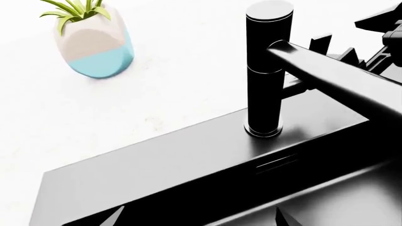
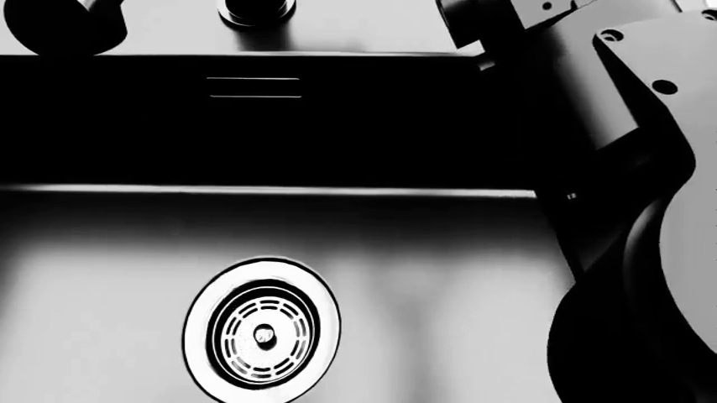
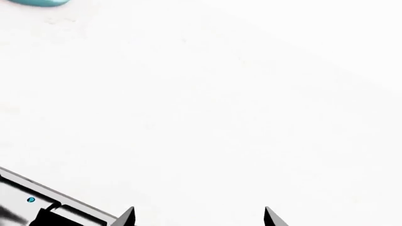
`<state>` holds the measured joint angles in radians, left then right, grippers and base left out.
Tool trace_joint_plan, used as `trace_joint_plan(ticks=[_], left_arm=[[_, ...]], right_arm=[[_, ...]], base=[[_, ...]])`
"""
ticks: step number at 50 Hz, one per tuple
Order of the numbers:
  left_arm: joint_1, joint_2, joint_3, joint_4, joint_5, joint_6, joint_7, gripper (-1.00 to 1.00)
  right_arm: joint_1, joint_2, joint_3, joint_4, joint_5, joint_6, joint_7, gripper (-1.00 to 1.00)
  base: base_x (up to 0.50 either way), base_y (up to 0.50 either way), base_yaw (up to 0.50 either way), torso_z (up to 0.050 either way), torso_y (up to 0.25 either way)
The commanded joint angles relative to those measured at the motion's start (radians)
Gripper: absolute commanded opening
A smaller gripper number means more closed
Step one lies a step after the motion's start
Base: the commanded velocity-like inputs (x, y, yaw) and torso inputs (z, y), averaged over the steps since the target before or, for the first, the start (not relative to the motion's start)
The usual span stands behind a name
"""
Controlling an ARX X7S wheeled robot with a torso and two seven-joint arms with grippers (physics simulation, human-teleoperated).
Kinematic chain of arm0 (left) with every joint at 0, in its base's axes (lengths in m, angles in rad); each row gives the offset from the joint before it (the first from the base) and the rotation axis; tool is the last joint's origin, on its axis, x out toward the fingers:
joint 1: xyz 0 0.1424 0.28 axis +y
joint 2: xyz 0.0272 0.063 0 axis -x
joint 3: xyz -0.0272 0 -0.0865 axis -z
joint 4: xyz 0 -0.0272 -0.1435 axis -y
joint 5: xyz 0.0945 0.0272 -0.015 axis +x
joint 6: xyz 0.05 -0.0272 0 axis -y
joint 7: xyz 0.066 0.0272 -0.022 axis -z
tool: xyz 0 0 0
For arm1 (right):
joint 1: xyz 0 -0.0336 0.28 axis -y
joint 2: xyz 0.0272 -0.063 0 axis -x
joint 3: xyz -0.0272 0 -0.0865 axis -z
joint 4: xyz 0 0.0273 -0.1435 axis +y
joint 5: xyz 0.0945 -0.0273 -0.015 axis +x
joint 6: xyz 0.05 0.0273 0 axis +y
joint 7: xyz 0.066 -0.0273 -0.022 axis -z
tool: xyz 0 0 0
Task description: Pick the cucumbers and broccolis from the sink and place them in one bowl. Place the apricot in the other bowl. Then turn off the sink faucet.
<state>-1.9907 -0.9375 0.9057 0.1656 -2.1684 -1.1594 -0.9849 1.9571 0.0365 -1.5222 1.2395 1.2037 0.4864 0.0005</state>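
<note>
We see the sink faucet (image 1: 269, 70) upright on the rim behind the sink (image 2: 448, 285), whose drain (image 2: 262, 330) lies bare. Both claws, left gripper (image 1: 199, 217) and right gripper (image 3: 199, 217), seem spread, holding nothing.

White countertop (image 1: 176, 70) fills upper left of left wrist frame, bright even light. Potted plant (image 1: 94, 40) upper left: white-and-teal pot, green spiky leaves. Same white surface fills right wrist frame.

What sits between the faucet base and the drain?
Head view: only bare sink. From the faucet base, the flat rim ledge, then the dark back wall with its overflow slot, then empty basin floor to the drain.
</note>
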Motion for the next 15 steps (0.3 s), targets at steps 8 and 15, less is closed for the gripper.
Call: trace_joint_plan(ticks=[8,15], left_arm=[[0.007,0.021,-0.024,-0.007,0.011,0.019,0.038,1.0],[0.015,0.012,-0.026,0.004,0.005,0.026,0.037,1.0]], right_arm=[[0.013,-0.036,0.006,-0.035,0.066,-0.007,-0.04,1.0],[0.025,-0.036,0.005,-0.037,0.062,-0.003,-0.042,1.0]], base=[[0.0,0.0,0.0,0.0,0.0],[0.0,0.0,0.0,0.0,0.0]])
